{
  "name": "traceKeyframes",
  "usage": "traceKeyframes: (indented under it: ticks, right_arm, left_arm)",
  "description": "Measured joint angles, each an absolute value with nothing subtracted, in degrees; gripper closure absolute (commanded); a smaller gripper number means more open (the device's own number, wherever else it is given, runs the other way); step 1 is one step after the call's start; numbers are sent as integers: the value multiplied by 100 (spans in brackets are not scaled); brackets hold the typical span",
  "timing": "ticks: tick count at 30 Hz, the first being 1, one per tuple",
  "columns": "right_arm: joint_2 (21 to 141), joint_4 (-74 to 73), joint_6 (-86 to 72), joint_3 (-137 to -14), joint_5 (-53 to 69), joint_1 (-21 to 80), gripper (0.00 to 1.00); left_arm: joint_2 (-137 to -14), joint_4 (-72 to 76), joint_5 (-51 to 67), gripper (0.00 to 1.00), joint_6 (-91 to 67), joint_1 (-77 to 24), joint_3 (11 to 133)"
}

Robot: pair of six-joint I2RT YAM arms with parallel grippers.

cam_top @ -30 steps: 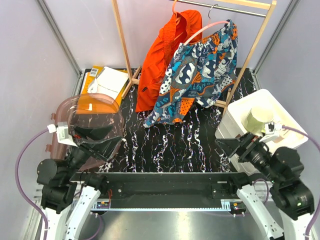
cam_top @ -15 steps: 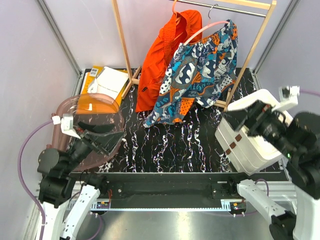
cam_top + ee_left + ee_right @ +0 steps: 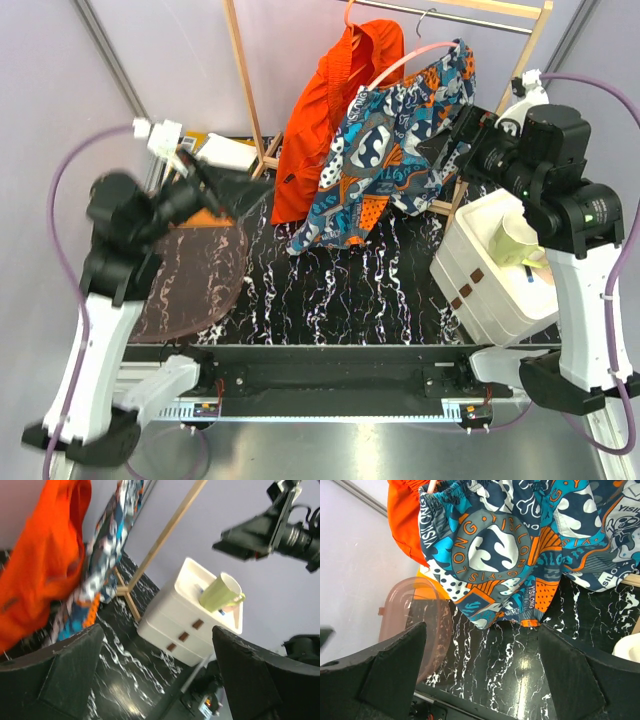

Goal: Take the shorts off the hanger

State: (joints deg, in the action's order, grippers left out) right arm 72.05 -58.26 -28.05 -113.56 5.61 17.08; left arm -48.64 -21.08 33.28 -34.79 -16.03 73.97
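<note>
the right claw (image 3: 462, 138) stands wide open and empty at the right post of the rack (image 3: 246, 95), close to the patterned shorts (image 3: 400, 150), which fill its wrist view. the left claw (image 3: 228, 186), also spread open with nothing in it, hovers left of the rack, facing the orange shorts (image 3: 320, 130). both pairs hang on hangers (image 3: 405, 60) from the rack's rail, above the desk (image 3: 340, 290). none of the removal looks done: each pair has yet to be gripped and pulled free.

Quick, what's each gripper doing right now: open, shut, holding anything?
Left gripper: open, holding nothing.
Right gripper: open, holding nothing.
</note>
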Motion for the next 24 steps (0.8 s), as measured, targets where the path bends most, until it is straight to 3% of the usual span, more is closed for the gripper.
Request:
traceKeyframes:
  ticks: [14, 22, 24]
  right_arm:
    - [6344, -5837, -2368, -10973, 366, 1708, 0]
    - [5776, -5835, -2226, -10613, 427, 1708, 0]
    - [5677, -5826, -2217, -10523, 464, 1708, 0]
  left_arm:
    - [-9096, -2016, 2456, 5, -1590, -2746, 11308]
    - [-10440, -1979, 2121, 6, -947, -3039, 12578]
    - [-10565, -1911, 2038, 12, -880, -3135, 12615]
